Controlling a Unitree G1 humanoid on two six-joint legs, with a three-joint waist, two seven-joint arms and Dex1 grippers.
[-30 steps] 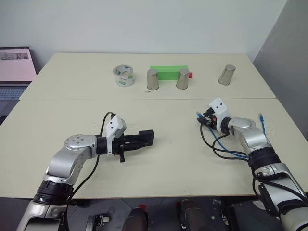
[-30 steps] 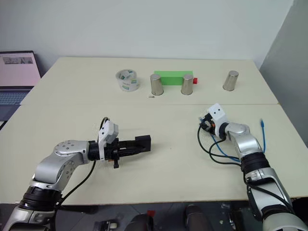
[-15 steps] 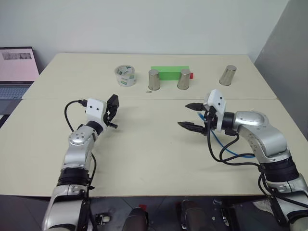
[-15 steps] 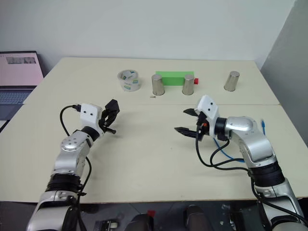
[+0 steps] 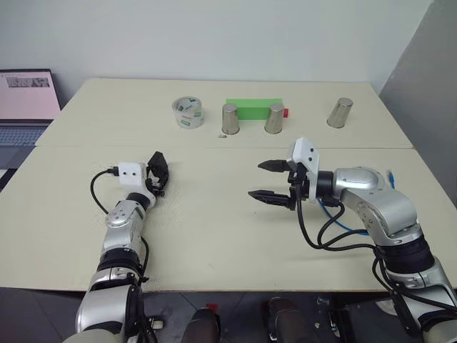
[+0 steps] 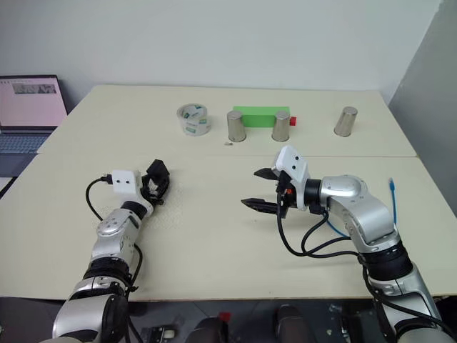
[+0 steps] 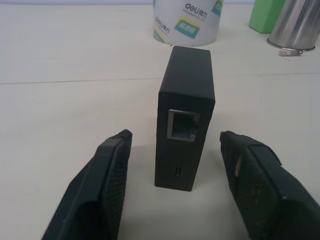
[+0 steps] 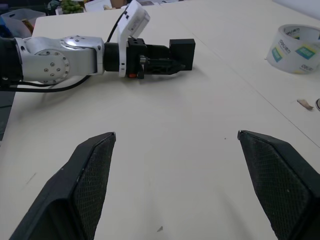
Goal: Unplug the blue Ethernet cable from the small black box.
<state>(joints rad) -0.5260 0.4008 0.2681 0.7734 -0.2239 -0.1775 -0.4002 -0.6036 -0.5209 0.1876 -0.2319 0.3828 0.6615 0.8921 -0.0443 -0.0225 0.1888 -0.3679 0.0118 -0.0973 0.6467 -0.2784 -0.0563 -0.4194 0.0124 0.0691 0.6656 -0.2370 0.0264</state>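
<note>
Left wrist view shows the small black box point(image 7: 185, 117) upright, port empty, between released left gripper point(image 7: 182, 192) fingers; right gripper point(image 5: 270, 180) spread, empty. Withdraw straight back, avoid tipping.

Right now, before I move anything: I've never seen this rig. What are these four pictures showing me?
It is a two-armed robot at a table. The two wide pictures come from cameras on its head, looking down over its arms. The other two come from cameras on each wrist, looking along that gripper's fingers.

The left gripper is open, with the box standing between its fingers, just released and with its port empty. The right gripper is open and holds nothing. The cable lies by the right arm. At the far side are tape, a green block and three cups. A laptop is on the left.
</note>
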